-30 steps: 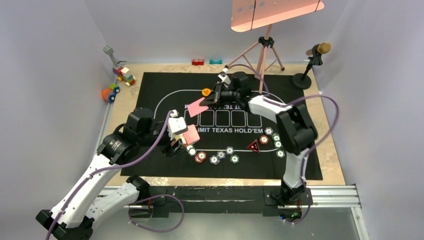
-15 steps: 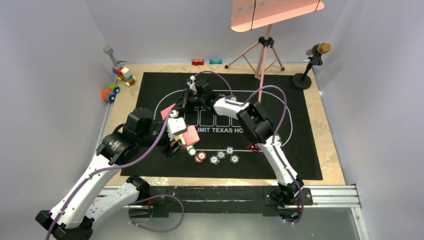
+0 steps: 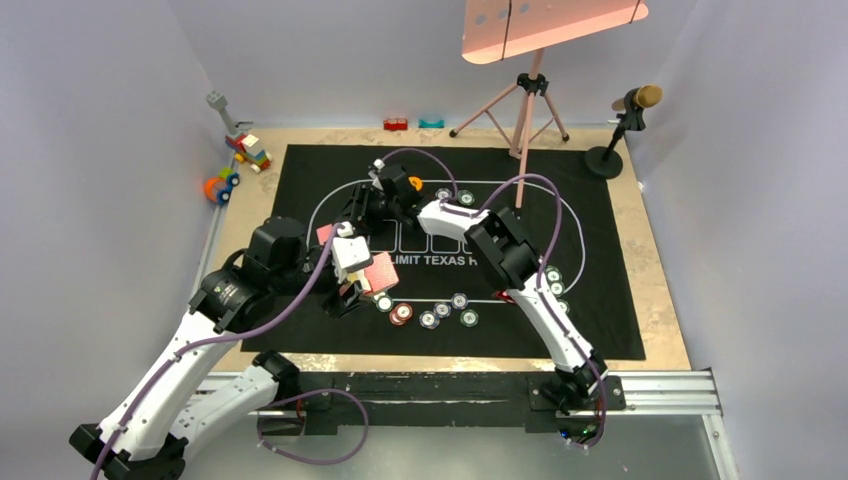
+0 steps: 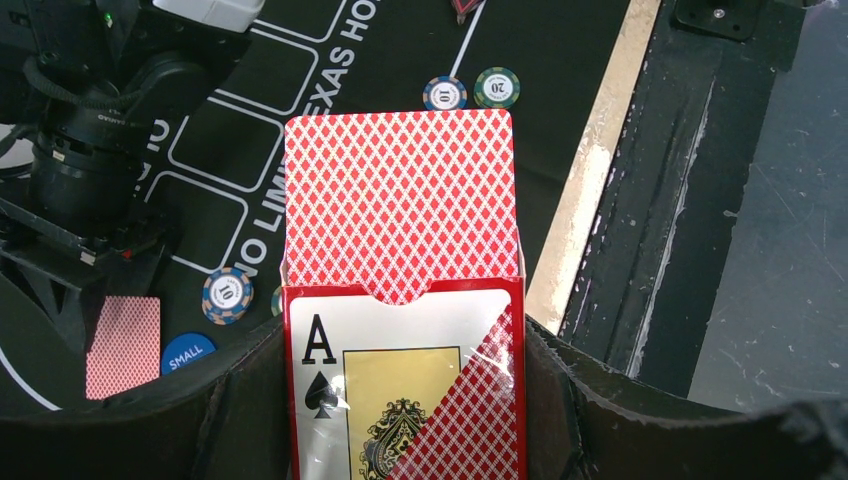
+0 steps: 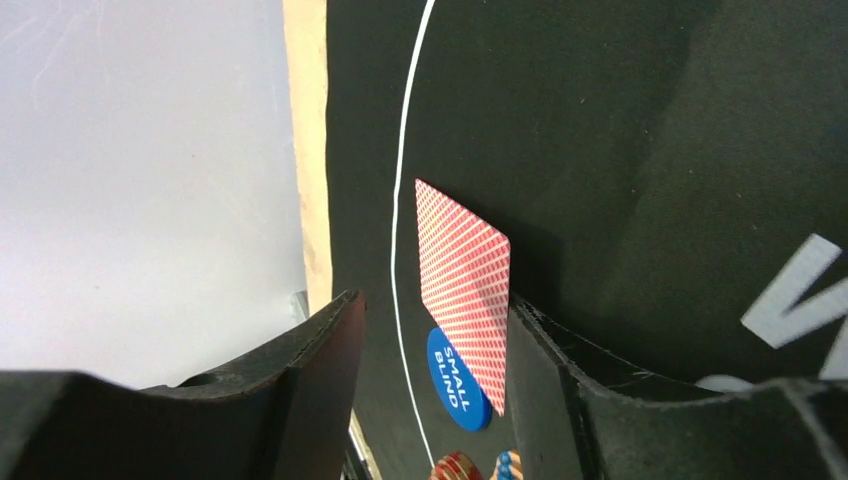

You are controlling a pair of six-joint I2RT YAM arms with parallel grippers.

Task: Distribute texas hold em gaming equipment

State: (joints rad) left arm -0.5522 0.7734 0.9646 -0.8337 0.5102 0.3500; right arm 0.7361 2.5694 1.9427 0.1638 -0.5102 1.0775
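- My right gripper (image 5: pixel 432 330) hangs over the left curve of the mat (image 5: pixel 650 150), jaws apart. One playing card (image 5: pixel 462 280) lies on the mat between them, touching the blue button (image 5: pixel 458 385).
- My left gripper (image 3: pixel 352 288) clamps the card box (image 4: pixel 400 400), with the deck (image 4: pixel 400 200) poking out.
- Poker chips (image 3: pixel 430 318) sit in a row just beside it.
- Toy blocks (image 3: pixel 248 150) lie well apart, off the mat.
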